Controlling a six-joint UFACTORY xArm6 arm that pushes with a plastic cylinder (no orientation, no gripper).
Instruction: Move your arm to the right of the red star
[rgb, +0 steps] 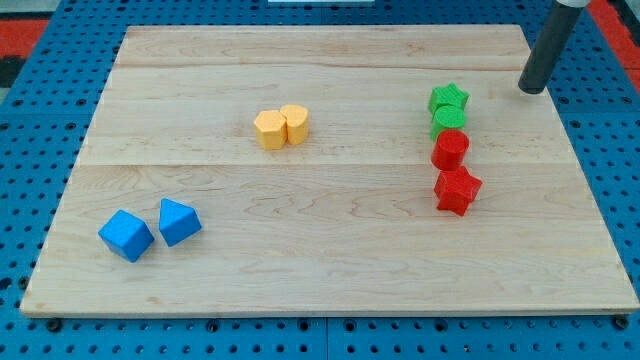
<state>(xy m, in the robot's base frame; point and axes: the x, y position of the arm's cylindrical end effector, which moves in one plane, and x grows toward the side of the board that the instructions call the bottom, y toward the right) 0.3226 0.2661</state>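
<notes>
Camera view is showing a pale wooden table (330, 270) lying on a blue pegboard (30, 150). At the near left, two blue blocks are sitting side by side, a blue cube (126, 236) and, just right of it, a blue angular block (180, 221). Farther back and nearer the middle, a yellow hexagonal block (269, 129) is touching a yellow heart-shaped block. Right of centre, four blocks are standing in a column: a green star (449, 98) farthest, a green cylinder (450, 119) against it, a red cylinder (450, 150) next, and the red star (457, 190) nearest. My tip (532, 90) is resting at the far right, right of the green star and well beyond the red star. No hand is fitted, so nothing is being held.
</notes>
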